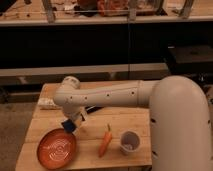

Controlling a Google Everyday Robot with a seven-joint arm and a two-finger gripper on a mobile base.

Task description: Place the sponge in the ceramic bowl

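The orange-red ceramic bowl (56, 148) with a white spiral pattern sits at the table's front left corner. Just above its far right rim hangs the blue sponge (69, 126), held in my gripper (74, 121), which is shut on it. The white arm reaches in from the right across the table and hides most of the gripper body.
An orange carrot (105, 141) lies right of the bowl, and a white cup (130, 142) stands beside it. A small white object (48, 103) rests at the wooden table's (125, 117) left edge. Dark shelving runs behind the table.
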